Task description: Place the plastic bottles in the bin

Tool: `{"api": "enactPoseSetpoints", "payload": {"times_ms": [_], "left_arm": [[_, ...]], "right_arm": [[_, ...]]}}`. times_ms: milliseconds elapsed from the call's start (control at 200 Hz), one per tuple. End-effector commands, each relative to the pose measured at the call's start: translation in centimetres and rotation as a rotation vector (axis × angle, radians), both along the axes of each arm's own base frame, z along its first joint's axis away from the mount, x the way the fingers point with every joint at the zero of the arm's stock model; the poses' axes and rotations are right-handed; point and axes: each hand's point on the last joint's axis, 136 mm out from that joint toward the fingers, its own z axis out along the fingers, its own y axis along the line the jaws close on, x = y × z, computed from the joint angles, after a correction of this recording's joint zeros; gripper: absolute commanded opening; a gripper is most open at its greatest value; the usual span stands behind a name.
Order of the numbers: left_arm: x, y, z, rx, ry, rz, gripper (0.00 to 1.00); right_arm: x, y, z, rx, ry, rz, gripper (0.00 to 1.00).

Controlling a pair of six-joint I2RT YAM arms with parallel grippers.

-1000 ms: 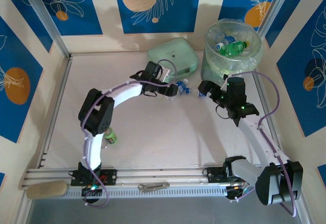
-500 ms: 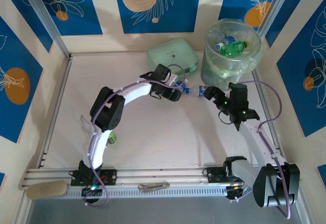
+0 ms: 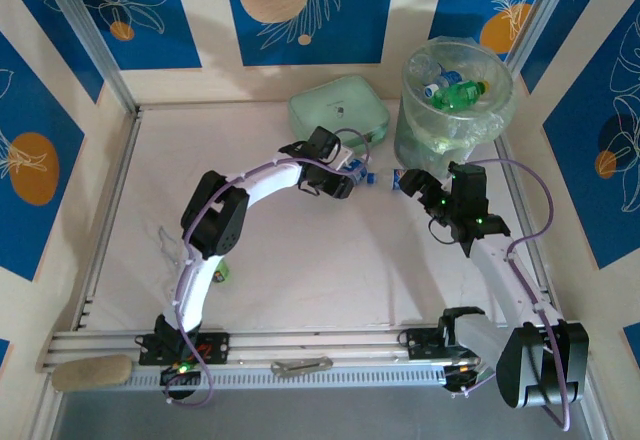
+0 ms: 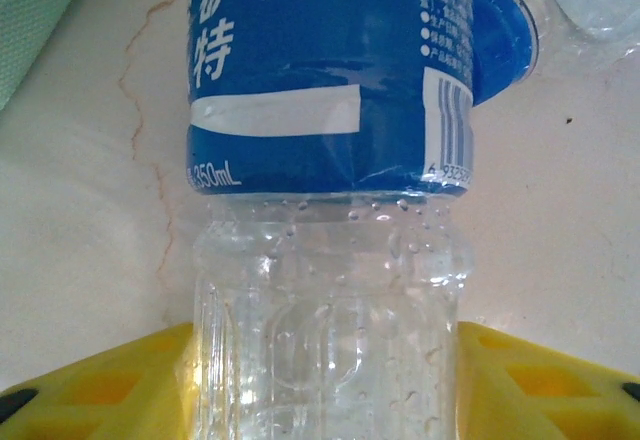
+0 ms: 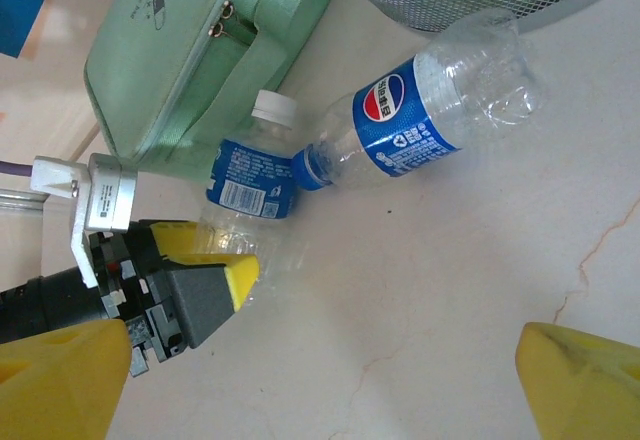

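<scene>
Here, two blue-labelled bottles (image 5: 430, 120) lie outside the one bin (image 3: 428, 136).

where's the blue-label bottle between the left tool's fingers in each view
top external: bottle mid-table, at the left tool tip, near the mint-green case
left wrist: centre, between yellow fingers; case top left
right wrist: left of centre; case above it
shared landmark: the case

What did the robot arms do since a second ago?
The left tool slid a little right and closed around the blue-label bottle lying on the table. The right tool shifted slightly, staying open. The bin, the mint case and the bottles inside the bin stayed put.
</scene>
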Motion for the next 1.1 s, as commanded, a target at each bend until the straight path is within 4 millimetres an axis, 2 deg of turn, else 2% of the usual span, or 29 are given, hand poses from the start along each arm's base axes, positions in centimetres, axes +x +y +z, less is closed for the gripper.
{"api": "enactPoseSetpoints", "payload": {"times_ms": [0,95,230,415,575,670,845,1095], "left_arm": [[-0.6,-0.3,-0.4,0.001,0.012,-0.011,0.54],[-0.7,-0.3,0.7,-0.026,-0.001,-0.003,0.53],[-1.5,-0.3,3.5,-0.099,-0.023,-0.001,0.53],[-3.7,-0.3,8.2,-0.26,-0.044,0.007,0.53],[-6.1,0.1,11.1,-0.417,-0.047,0.012,0.54],[-7.3,0.5,12.0,-0.487,-0.048,0.016,0.54],[-8.8,1.3,12.5,-0.558,-0.046,0.033,0.54],[-9.9,1.9,13.0,-0.621,-0.06,0.034,0.54]], "right_arm": [[-0.3,0.4,0.4,0.033,-0.011,0.01,0.99],[-0.2,0.7,0.6,0.054,-0.02,0.017,0.99],[0.4,1.8,1.1,0.098,-0.04,0.05,0.99],[1.6,5.2,1.7,0.147,-0.051,0.154,0.99],[3.0,8.7,2.1,0.181,-0.045,0.244,0.99],[3.7,10.5,2.6,0.201,-0.055,0.28,0.99],[4.6,13.3,4.1,0.275,-0.107,0.335,1.0],[5.1,16.5,3.2,0.282,-0.077,0.395,0.96]]}}
